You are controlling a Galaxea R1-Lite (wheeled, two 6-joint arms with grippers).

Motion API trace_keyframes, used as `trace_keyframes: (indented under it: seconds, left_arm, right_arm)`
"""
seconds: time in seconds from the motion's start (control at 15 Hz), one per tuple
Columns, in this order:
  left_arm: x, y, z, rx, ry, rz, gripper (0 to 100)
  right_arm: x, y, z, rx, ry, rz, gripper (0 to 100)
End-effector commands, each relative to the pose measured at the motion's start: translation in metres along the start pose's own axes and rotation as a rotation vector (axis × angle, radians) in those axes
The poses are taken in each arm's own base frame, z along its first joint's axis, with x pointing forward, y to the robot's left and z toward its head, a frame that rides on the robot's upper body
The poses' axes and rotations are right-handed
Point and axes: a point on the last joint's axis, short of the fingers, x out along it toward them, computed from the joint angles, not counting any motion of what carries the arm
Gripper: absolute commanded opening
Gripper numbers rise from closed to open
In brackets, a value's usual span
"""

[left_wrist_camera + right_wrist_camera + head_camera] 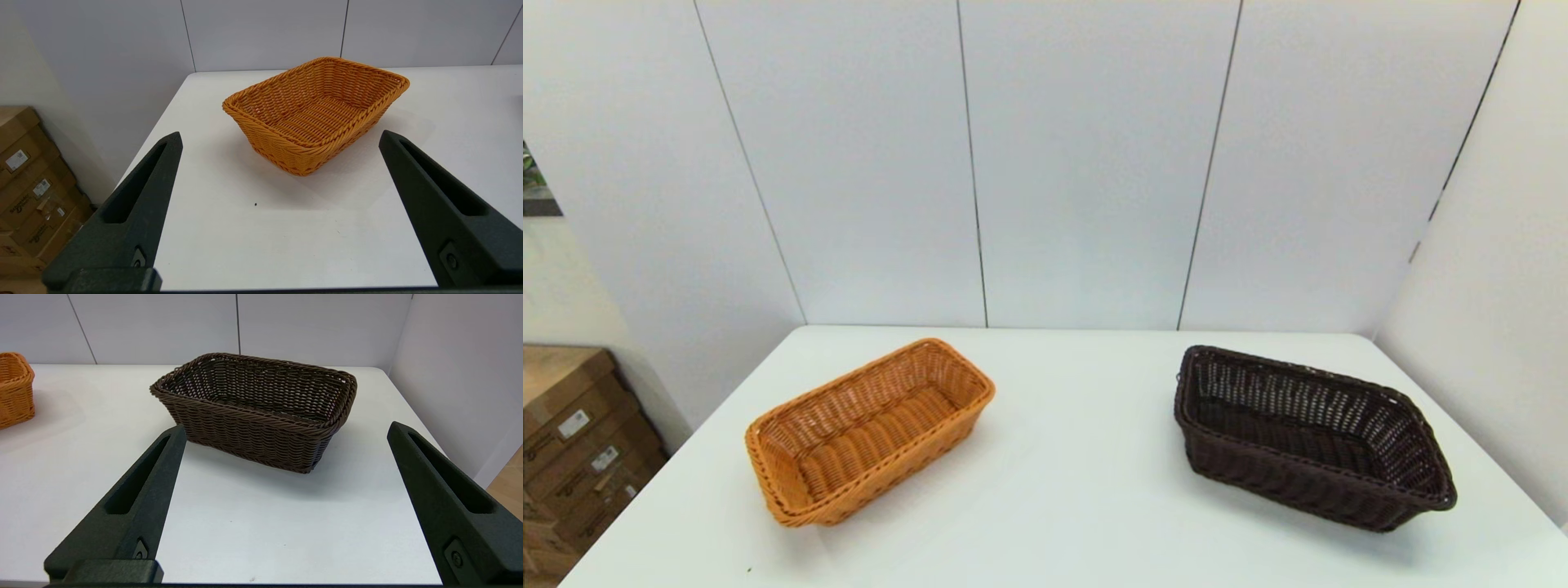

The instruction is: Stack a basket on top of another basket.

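Observation:
The dark brown basket (1311,437) (255,408) stands upright and empty on the right side of the white table. The orange basket (870,429) (316,112) (14,390) stands upright and empty on the left side, well apart from it. Neither arm shows in the head view. My left gripper (280,136) is open, held back near the table's front edge, facing the orange basket with nothing between its fingers. My right gripper (286,430) is open too, short of the dark basket's near long side and touching nothing.
The white table (1078,482) meets a panelled wall at the back and a side wall (457,375) close to the dark basket on the right. Stacked cardboard boxes (572,445) stand on the floor beyond the table's left edge.

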Motion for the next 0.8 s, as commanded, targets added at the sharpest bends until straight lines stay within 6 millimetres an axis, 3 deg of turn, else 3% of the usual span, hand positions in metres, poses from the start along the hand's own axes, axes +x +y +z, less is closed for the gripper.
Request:
trace_keyframes:
  seconds: [0.07, 0.8]
  left_arm:
    - [0.0001, 0.0000, -0.0004, 0.000, 0.001, 0.001, 100]
    - [0.0001, 0.0000, -0.0008, 0.015, 0.004, 0.001, 100]
  right_arm:
    - [0.0001, 0.0000, 0.0000, 0.000, 0.001, 0.000, 100]
    - [0.0001, 0.0000, 0.0000, 0.000, 0.001, 0.000, 100]
